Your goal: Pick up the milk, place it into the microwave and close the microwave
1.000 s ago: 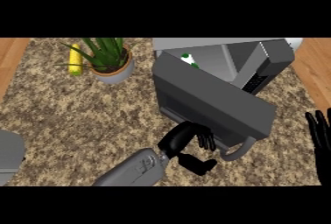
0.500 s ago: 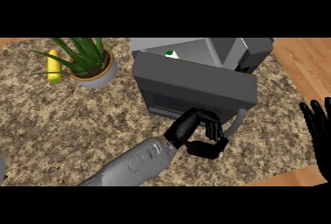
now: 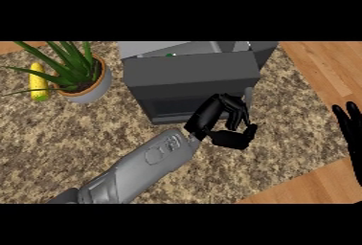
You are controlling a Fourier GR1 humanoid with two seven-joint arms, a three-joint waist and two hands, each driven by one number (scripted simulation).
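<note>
Left of the microwave stand a corn cob and plant, milk barely peeks behind its door, my left hand presses there with curled, empty fingers, my right hand rests open far right.

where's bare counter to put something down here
Free: the counter below the plant and corn, left of the forearm; also the strip right of the microwave, toward the resting right robot hand. Crowded: in front of the microwave door, where the left robot hand sits, and the top-left corner around the pot.
</note>
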